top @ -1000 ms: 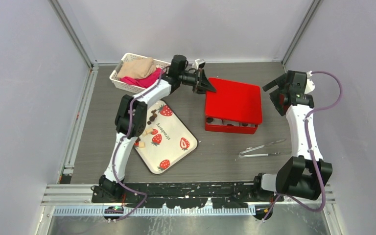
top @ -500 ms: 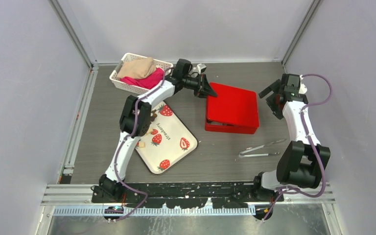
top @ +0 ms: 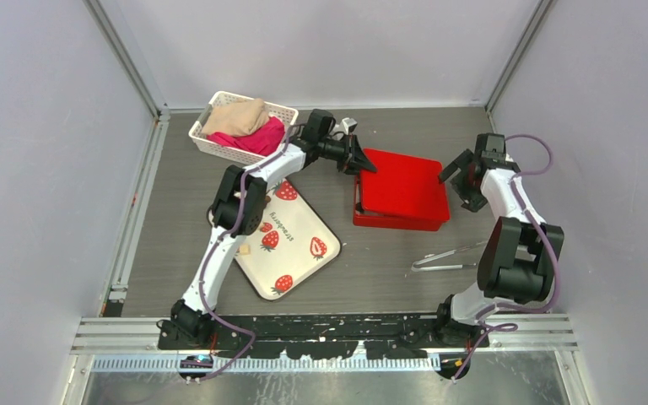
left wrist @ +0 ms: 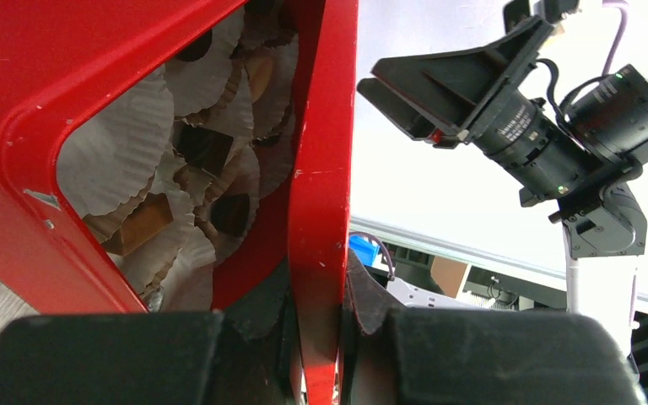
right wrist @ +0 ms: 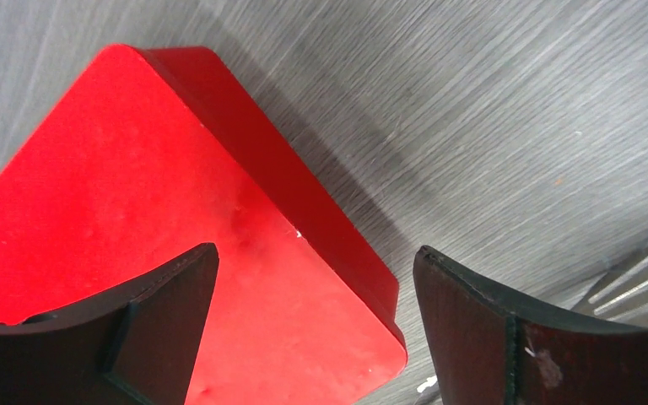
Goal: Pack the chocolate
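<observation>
Left gripper (top: 357, 157) is clamped tight on the left edge of the red lid (top: 405, 181), with the rim pinched flat between both fingers. The lid sits over the red box (top: 396, 223), out in the middle of the table (top: 371, 270).

In the left wrist view there's a gap under the lid. Through it you can see the chocolate (left wrist: 207, 148): small dark lumps in white frilly paper cups (left wrist: 105, 160) inside the box. So the chocolate is right below and just beyond that gripper, under the lid it's holding.

Right gripper (top: 464, 172) is at the lid's right corner with its fingers spread wide and nothing in them. In its own wrist view the corner sits between the two fingers, and I can't tell if they're touching it.

The tongs (top: 449, 256) are lying on the table nearer than the box. The strawberry tray (top: 297, 240) is to the left, and the white basket (top: 211, 145) of cloth is at far left.
</observation>
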Action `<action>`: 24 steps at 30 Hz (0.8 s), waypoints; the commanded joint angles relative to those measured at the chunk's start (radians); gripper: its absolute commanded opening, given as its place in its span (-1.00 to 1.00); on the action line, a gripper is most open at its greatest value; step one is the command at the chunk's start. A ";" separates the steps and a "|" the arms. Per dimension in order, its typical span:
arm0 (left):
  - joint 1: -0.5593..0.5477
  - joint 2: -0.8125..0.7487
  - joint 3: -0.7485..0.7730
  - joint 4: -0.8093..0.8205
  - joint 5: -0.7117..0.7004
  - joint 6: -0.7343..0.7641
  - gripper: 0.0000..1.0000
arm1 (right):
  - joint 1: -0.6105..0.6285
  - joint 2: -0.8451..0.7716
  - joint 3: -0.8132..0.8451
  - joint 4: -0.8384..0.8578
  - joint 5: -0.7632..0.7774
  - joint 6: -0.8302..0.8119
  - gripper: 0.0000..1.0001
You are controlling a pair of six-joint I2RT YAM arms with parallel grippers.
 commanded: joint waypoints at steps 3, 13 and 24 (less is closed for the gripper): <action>0.001 -0.013 0.017 0.048 0.004 -0.015 -1.00 | -0.002 0.058 0.018 0.053 -0.127 -0.046 0.77; 0.008 -0.017 0.067 -0.068 -0.004 0.057 -0.81 | -0.002 0.079 0.013 0.127 -0.263 -0.039 0.75; 0.026 -0.054 0.133 -0.366 -0.071 0.266 0.05 | -0.001 0.122 0.038 0.147 -0.346 -0.033 0.63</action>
